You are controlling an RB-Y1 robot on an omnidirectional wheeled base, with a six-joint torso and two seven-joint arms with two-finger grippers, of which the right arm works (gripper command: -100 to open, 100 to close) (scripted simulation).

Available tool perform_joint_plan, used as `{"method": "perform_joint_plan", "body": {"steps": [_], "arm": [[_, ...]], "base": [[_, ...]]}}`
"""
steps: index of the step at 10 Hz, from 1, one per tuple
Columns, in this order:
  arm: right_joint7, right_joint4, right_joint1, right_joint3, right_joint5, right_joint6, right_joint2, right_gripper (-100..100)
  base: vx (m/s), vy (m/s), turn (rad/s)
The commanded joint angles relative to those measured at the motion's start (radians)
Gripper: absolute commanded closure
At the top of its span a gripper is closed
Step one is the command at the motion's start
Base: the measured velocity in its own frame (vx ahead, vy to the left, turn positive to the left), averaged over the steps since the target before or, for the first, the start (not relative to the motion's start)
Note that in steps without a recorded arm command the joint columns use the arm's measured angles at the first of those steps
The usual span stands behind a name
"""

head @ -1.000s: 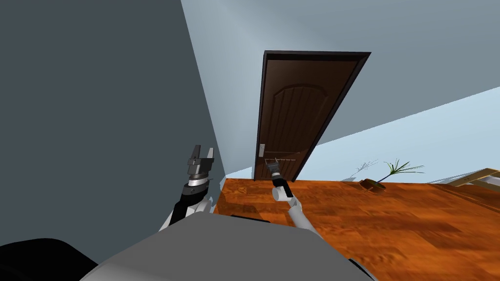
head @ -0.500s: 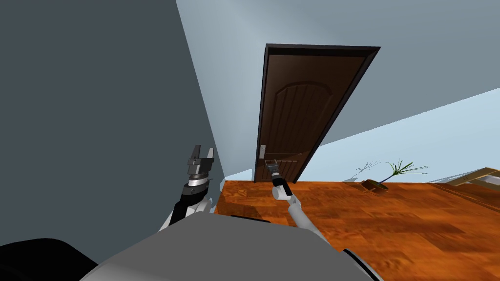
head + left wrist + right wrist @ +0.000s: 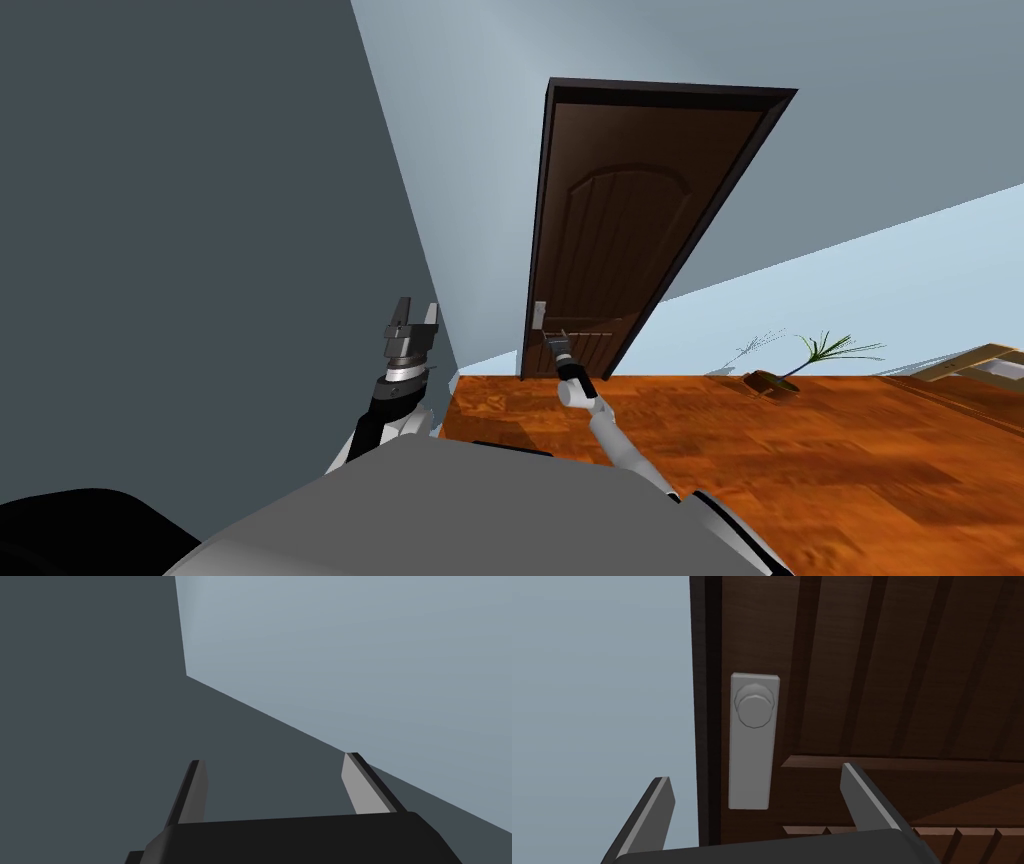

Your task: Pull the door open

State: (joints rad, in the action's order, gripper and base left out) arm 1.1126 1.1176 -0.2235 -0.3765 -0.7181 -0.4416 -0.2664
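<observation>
A dark brown panelled door (image 3: 620,220) in a black frame stands shut ahead. Near its left edge a grey plate (image 3: 752,771) carries a round grey knob (image 3: 755,704), and that plate (image 3: 539,314) is also in the head view. My right gripper (image 3: 556,336) reaches out in front of the door's lower part, open, its fingers (image 3: 869,798) apart with the plate's lower end between them and the knob a little beyond, untouched. Beside the dark grey wall my left gripper (image 3: 415,310) is raised and open.
A dark grey wall (image 3: 200,250) runs close along my left, meeting the pale wall at a corner (image 3: 450,365). Orange wood floor (image 3: 750,440) spreads to the right. A potted plant (image 3: 790,370) lies by the right wall, and a wooden frame (image 3: 985,362) is at the far right.
The whole head picture has shifted: the door looms taller and closer as I move toward it. My right gripper has stretched nearer the door. The left arm has held still.
</observation>
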Motion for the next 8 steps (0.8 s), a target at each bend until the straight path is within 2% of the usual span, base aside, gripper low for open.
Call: {"method": "perform_joint_plan", "body": {"steps": [1,6,7,8], "arm": [[0.036,-0.039,-0.021,-0.012,-0.023,0.002,-0.008,-100],[0.095,-0.107,-0.058,-0.033,-0.065,0.008,-0.020,-100],[0.088,-0.101,-0.055,-0.031,-0.059,0.007,-0.019,-100],[0.112,-0.116,-0.054,-0.024,-0.060,-0.003,-0.039,-100]], "base": [[0.131,0.039,-0.020],[0.095,0.040,-0.019],[0.039,0.008,-0.002],[0.097,0.068,0.161]]}}
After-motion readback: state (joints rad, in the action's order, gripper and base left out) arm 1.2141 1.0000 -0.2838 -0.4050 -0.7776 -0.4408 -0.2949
